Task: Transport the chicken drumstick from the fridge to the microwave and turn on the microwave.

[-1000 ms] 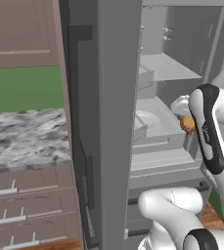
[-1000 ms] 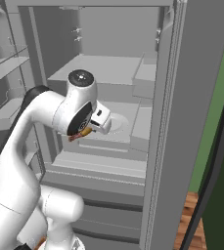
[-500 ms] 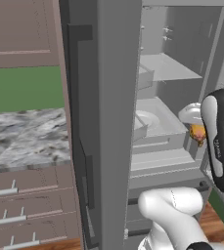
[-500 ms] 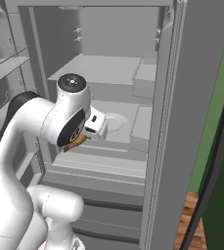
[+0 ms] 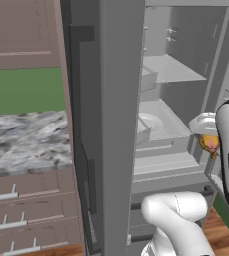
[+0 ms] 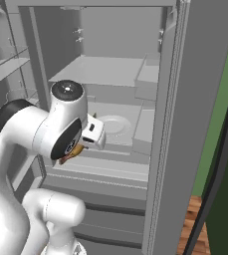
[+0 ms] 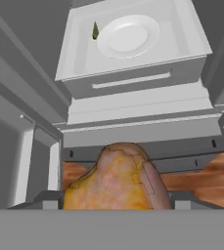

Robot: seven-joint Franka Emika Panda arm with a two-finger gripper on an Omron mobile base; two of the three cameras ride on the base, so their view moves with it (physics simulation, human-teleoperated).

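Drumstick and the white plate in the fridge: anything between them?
No object: in the hand view, only bare shelf front separates the chicken drumstick from the white plate.

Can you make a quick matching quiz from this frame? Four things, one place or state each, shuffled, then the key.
Things:
1. chicken drumstick
2. white plate
3. fridge
4. gripper

Places or states:
A. doors standing open
B. lying bare on a shelf inside the fridge
C. held in the gripper, out in front of the shelves
D. shut on the meat, in front of the open fridge

Pairs: 1-C, 2-B, 3-A, 4-D
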